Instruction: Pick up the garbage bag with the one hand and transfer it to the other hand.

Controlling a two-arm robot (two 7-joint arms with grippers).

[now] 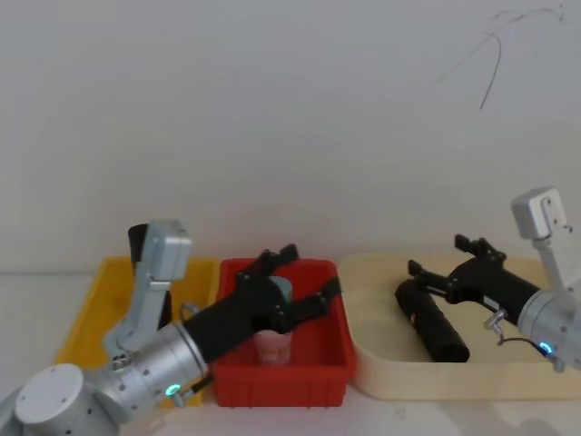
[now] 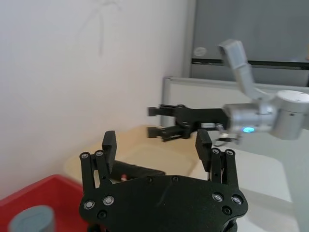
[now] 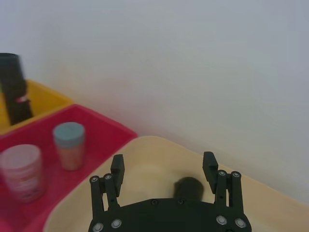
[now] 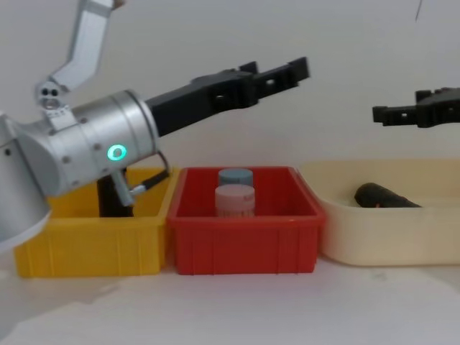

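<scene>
Task not started, as far as I can judge.

Left gripper (image 1: pixel 311 270) (green ring): fingers spread, nothing in them. It hangs in the air above the red bin (image 4: pixel 244 244), pointing across toward the other arm.

Right gripper (image 1: pixel 438 256) (blue ring): also spread and empty, raised above the tray (image 4: pixel 388 237), facing the left one. The two are well apart.

Bag (image 3: pixel 12 87): stands upright in the yellow bin (image 4: pixel 86 248), top above the rim, no gripper touching it. In the head view it sits behind the left arm's wrist bracket, partly hidden.

Left to do is everything. The left gripper has to pull back to the yellow bin, drop over the bag, close and lift, then carry it toward the middle. The right gripper closes on it and the left lets go.

Around:
- Two cups stand in the red bin under the left gripper, the pink cup (image 4: pixel 235 201) nearer and the blue cup (image 4: pixel 235 176) behind it.
- A slimmer black roll (image 1: pixel 436 327) lies on its side in the tray below the right gripper. It's a lookalike and easy to grab by mistake.
- A plain wall stands behind it all.

In the way:
- The left arm is stretched past the bag, so it needs a fair retreat first.
- The yellow bin walls limit a side approach, so coming from above looks safer.
- The handover path crosses over the cups, so keep height.
</scene>
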